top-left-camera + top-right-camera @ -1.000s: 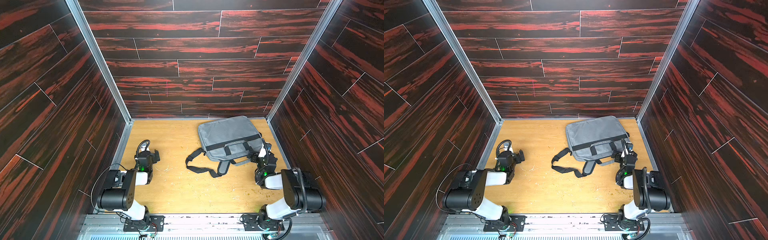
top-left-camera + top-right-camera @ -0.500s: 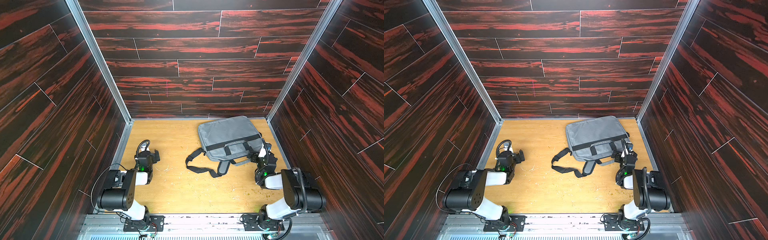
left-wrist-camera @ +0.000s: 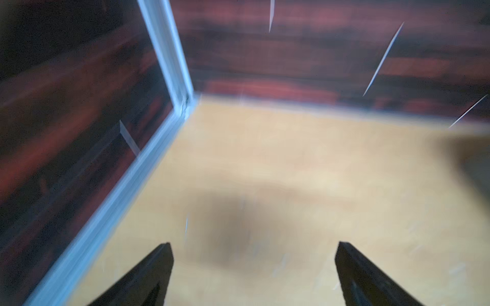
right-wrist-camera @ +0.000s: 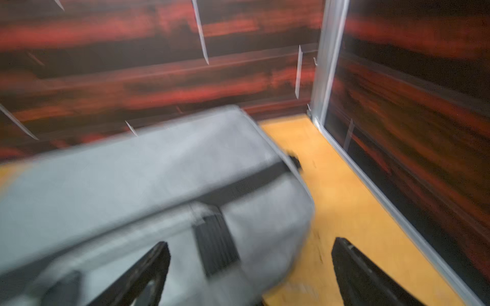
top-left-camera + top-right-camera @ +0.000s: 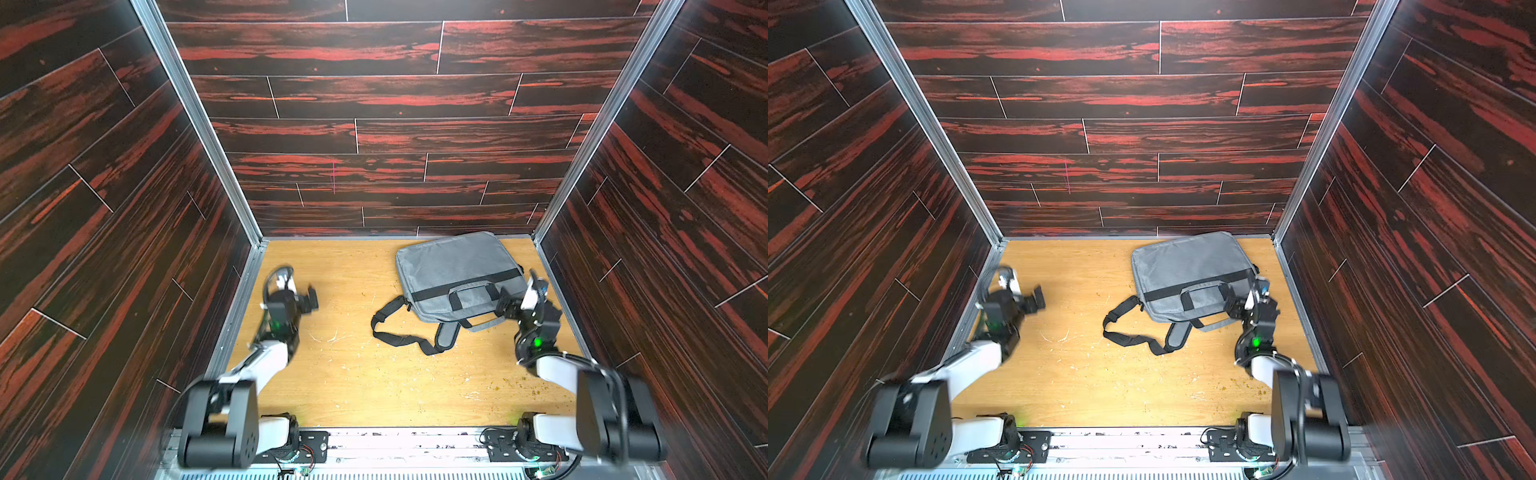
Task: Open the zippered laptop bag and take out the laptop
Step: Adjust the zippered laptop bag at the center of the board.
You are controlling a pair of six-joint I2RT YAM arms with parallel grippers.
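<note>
Enclosure: dark, red-streaked plank walls (image 5: pixel 374 104) on three sides, with metal corner posts.
Surface: light wood desk (image 5: pixel 353 374), scratched and flecked with crumbs.
Task item: zippered laptop bag (image 5: pixel 457 266) lies flat on the desk at the far right, near the back wall and skewed to it. It shows in both top views (image 5: pixel 1187 266).
Bag detail: black webbing stripe (image 5: pixel 465 285) crosses the face. Grey hand straps (image 5: pixel 473 289) lie on the robot's side.
Strap: black shoulder strap (image 5: pixel 399 338) loops on the desk beside the bag's near left.
Zip: state not discernible.
Left arm: left gripper (image 3: pixel 254 246) has its jaws wide and empty. It is over bare desk by the left wall, well apart from the bag.
Right arm: right gripper (image 4: pixel 251 240) has its jaws wide at the bag's near right corner, one finger over fabric, one over desk. It is held above the bag, not touching it.
</note>
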